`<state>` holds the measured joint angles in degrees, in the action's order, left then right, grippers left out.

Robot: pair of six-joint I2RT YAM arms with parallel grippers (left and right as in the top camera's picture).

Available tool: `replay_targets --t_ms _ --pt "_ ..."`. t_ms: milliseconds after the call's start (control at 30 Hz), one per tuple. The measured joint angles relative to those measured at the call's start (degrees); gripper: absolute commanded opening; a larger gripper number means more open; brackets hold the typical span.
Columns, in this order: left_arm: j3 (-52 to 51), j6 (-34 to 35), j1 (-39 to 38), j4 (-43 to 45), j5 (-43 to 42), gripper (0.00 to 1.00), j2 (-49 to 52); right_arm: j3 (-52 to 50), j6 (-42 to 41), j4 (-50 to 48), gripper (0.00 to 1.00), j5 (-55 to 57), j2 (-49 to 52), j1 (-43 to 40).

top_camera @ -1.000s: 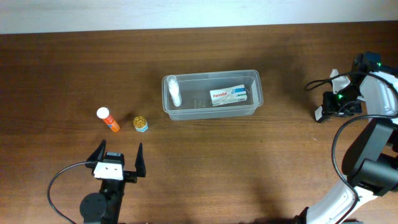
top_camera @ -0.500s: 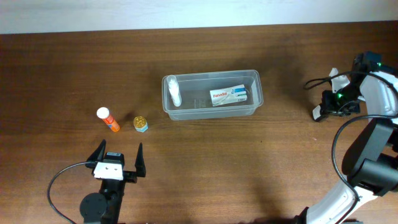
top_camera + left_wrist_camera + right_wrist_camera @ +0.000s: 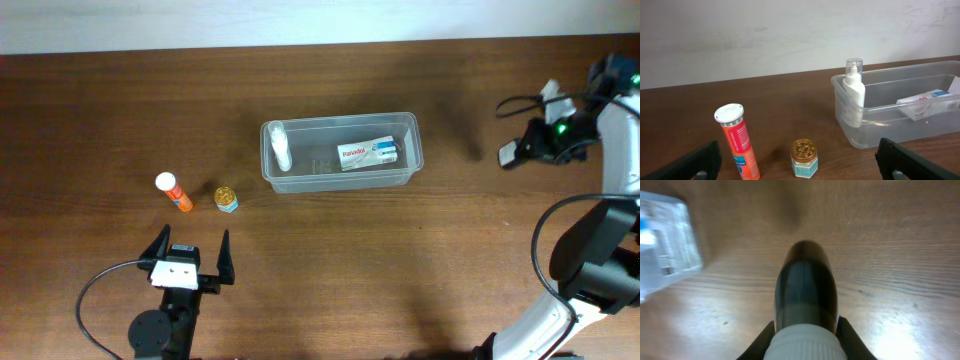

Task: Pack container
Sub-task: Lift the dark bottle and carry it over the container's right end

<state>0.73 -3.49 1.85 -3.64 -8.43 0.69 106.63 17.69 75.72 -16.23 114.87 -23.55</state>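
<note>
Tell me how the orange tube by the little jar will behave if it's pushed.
The orange tube stands upright, tall and narrow, so a push near its top would probably tip it. Being round, it would likely roll once down.

Dark brown wooden table (image 3: 400, 250) against a plain off-white wall (image 3: 765, 35).

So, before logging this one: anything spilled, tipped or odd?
Nothing stands out: pump bottle upright in the container with the box; orange tube and small jar upright outside; right pincer holds a dark object.
</note>
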Motion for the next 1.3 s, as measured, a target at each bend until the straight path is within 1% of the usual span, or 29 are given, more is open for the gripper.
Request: replay_targets --t_ms 133,233,367,467,700,900,1100,1300 --pt "0.00 0.00 0.00 0.00 0.00 0.99 0.00 8.68 -1.05 5.29 0.21 -1.07 0.07 1.07" --pt "0.00 0.00 0.00 0.00 0.00 0.99 0.00 14.86 -1.42 8.79 0.21 -1.68 0.07 3.80" --pt "0.00 -0.02 0.00 0.00 0.00 0.99 0.00 21.24 -2.93 11.39 0.21 -2.12 0.07 10.16" --pt "0.00 0.00 0.00 0.00 0.00 0.99 0.00 22.91 -5.35 11.23 0.21 -2.45 0.07 15.52" --pt "0.00 0.00 0.00 0.00 0.00 0.99 0.00 22.91 -10.47 11.34 0.21 -1.18 0.11 24.44" --pt "0.00 0.00 0.00 0.00 0.00 0.99 0.00 20.72 -14.95 10.19 0.21 4.63 0.11 31.65" --pt "0.00 0.00 0.00 0.00 0.00 0.99 0.00 13.70 -18.75 4.39 0.21 8.57 0.11 36.79" --pt "0.00 0.00 0.00 0.00 0.00 0.99 0.00 7.10 -22.58 -2.36 0.21 9.77 0.28 38.80"
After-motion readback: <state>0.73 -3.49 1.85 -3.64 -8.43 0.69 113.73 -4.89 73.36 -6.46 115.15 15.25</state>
